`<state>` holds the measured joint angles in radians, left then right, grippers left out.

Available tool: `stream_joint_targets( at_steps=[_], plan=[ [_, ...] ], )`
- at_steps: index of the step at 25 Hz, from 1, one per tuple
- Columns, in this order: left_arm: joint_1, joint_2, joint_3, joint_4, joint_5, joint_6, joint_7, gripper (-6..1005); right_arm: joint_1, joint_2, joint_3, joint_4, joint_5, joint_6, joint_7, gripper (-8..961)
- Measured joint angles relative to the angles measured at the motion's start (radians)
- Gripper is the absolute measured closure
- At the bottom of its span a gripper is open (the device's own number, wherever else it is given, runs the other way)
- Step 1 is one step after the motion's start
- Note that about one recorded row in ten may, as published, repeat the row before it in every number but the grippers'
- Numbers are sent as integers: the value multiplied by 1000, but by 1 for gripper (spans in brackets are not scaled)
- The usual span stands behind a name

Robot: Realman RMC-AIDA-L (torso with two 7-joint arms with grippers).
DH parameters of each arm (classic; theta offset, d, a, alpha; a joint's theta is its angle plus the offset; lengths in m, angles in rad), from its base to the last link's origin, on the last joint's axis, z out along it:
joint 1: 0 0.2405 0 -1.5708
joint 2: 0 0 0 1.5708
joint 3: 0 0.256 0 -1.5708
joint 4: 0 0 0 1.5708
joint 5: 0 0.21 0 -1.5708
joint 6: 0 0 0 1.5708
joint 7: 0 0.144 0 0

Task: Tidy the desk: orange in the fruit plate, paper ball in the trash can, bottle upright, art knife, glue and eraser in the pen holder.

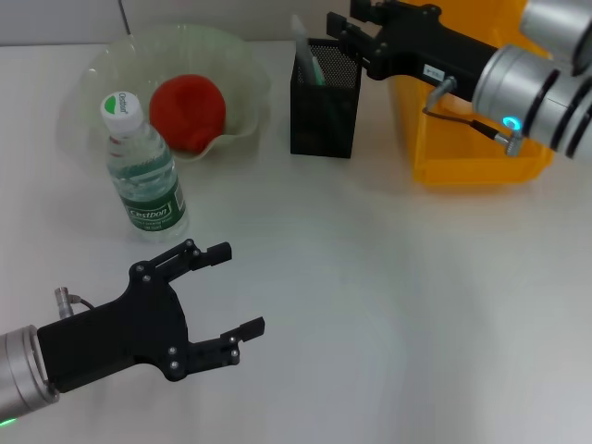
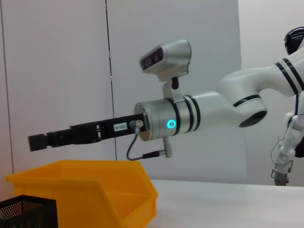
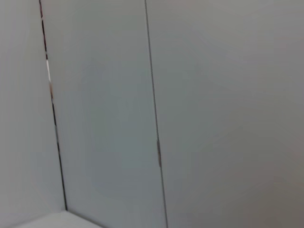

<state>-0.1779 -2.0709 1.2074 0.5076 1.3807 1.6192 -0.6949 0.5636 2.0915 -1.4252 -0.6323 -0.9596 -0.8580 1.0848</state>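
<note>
While the left gripper (image 1: 227, 294) hovers over the near left part of the table (image 1: 388, 305), its two black fingers are spread wide with nothing between them, pointing toward the middle of the white surface. Just beyond it, nearer the left edge, the bottle (image 1: 143, 171) stands upright, white cap on top and green label facing the camera. Behind the bottle, at the far left corner, sits the fruit plate (image 1: 236, 69) — a pale, wavy-rimmed dish — and the orange (image 1: 188, 111) is lying inside it, just behind and to the right of the bottle's cap. Over at the far edge, about mid-table, there's the pen holder (image 1: 324, 116), a black mesh box with a pale green-tipped item standing up inside it; what that item is, I can't make out. Right beside it, toward the far right corner, is the trash can (image 1: 462, 153), an orange-yellow bin whose contents aren't visible. The right gripper (image 1: 347, 23) reaches in from the right, above the bin, with its tip over the pen holder's rim — whether its fingers are parted or closed, I cannot tell. The left wrist view catches that same arm from the side, stretched level above the bin (image 2: 95, 190) and the mesh holder (image 2: 26, 211).
</note>
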Motion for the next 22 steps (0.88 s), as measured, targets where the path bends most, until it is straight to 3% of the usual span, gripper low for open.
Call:
stream_joint_targets(
  at_steps=[2, 4, 6, 7, 9, 10, 11, 12, 16, 19, 22],
  plan=[
    [0, 0, -1, -1, -1, -3, 0, 140, -57, -2, 23, -24, 8, -91, 0, 568],
    [0, 0, -4, -1, -2, -3, 0, 140, -81, -2, 36, -31, 8, -136, 0, 563],
    [0, 0, -10, -2, -4, -4, 0, 140, -129, -5, 72, -37, 8, -257, -1, 559],
    [-1, 0, -14, -3, -7, -2, 0, 140, -176, -12, 118, -16, 4, -413, -7, 556],
    [0, 0, -15, -3, -13, 3, 0, 140, -195, -15, 137, 0, 2, -477, -12, 525],
    [1, 0, -18, -4, -16, 3, 0, 140, -238, -30, 167, 40, -21, -587, -38, 496],
    [1, 0, -21, -6, -17, 3, 0, 140, -238, -30, 167, 40, -21, -587, -38, 466],
    [0, 0, -29, -11, -19, 2, 0, 140, -271, -50, 183, 72, -103, -663, -60, 437],
    [-18, 0, -73, -62, -22, 3, 26, 140, -297, -64, 221, 125, -249, -735, -105, 339],
    [-28, -2, -82, -101, -33, 4, 86, 140, -329, -46, 280, 196, -304, -794, -253, 280],
    [-31, -3, -79, -128, -51, 4, 128, 140, -389, -3, 384, 248, -302, -870, -455, 220]
  ],
)
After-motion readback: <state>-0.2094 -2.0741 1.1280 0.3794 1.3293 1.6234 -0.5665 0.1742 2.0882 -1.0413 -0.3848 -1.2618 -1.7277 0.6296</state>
